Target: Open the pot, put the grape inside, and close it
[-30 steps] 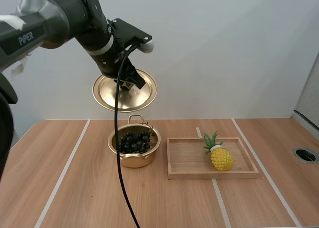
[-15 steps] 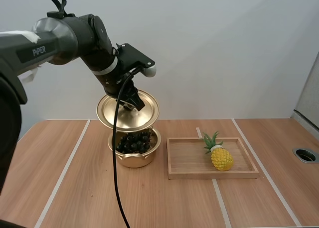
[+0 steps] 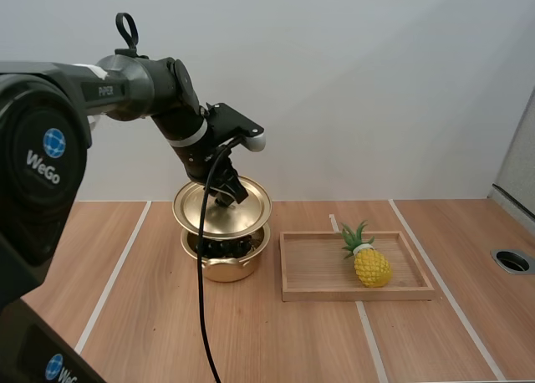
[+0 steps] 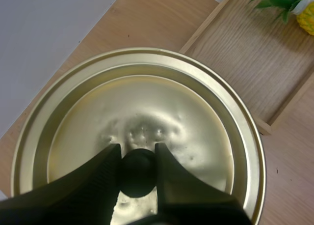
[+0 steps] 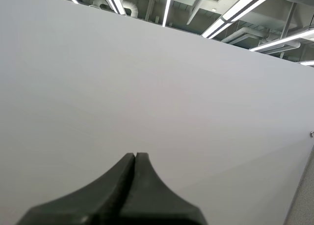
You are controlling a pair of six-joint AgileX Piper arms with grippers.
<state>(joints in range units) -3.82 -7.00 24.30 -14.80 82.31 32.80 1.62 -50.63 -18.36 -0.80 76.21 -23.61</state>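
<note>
A light wooden table (image 3: 150,316) fills the lower half of the high view, from the left edge of the frame to the right. Pale stripes (image 3: 110,283) cross its top, running from the far edge toward the near one: one at the left, one through the middle, one at the right. A golden pot (image 3: 222,270) stands on the table left of centre, a little below the frame's middle. A shallow wooden tray (image 3: 358,295) lies flat just beside the pot, on its right, its long side parallel to the table's far edge. At the far right of the frame a round dark grommet (image 3: 512,261) is set into the tabletop.
</note>
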